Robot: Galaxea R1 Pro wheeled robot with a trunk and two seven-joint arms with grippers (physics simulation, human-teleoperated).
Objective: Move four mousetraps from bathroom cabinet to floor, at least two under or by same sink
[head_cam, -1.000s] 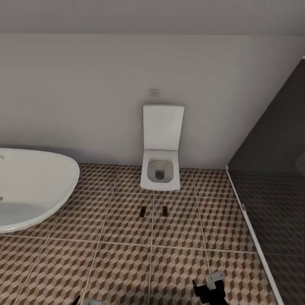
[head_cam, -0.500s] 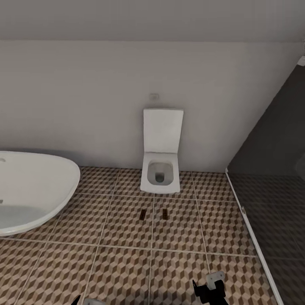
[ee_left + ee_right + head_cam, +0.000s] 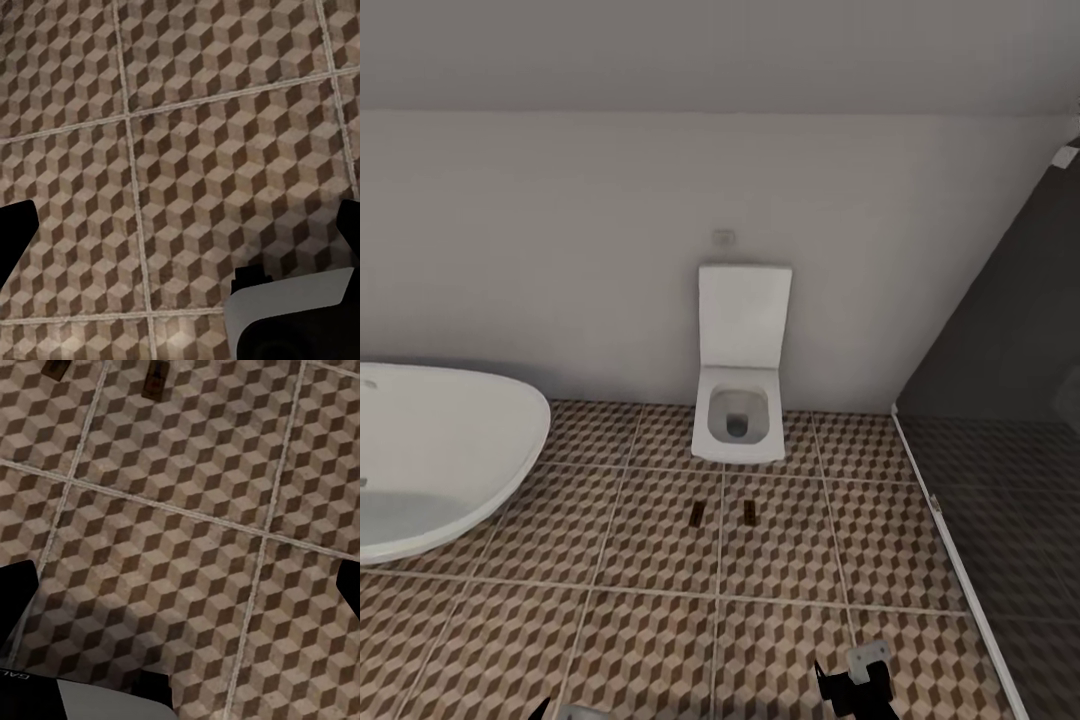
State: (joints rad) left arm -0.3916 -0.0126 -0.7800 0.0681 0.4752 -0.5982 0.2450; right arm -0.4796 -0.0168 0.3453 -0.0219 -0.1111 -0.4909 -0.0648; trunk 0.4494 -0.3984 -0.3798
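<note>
Two mousetraps (image 3: 697, 514) (image 3: 748, 512) lie flat, side by side, on the cube-patterned bathroom floor (image 3: 780, 560), one tile in front of the toilet. The right wrist view also catches both mousetraps (image 3: 56, 367) (image 3: 156, 379) at the picture's edge. My right gripper (image 3: 855, 685) hangs low over the tiles, well short of the traps, and its dark fingertips (image 3: 15, 592) stand wide apart with nothing between them. My left gripper (image 3: 180, 240) is open over bare tiles too, its fingertips (image 3: 13, 240) far apart. The cabinet is out of view.
A white wall-hung toilet (image 3: 738, 415) with its lid up stands against the back wall. A large white oval bathtub (image 3: 430, 460) juts in from the left. Smoky dark glass shower panels (image 3: 1010, 480) with a white sill close off the right side.
The whole head view has slid downward a little and the toilet looks slightly smaller, so the camera has moved. The two mousetraps lie where they were. Both grippers keep their place.
</note>
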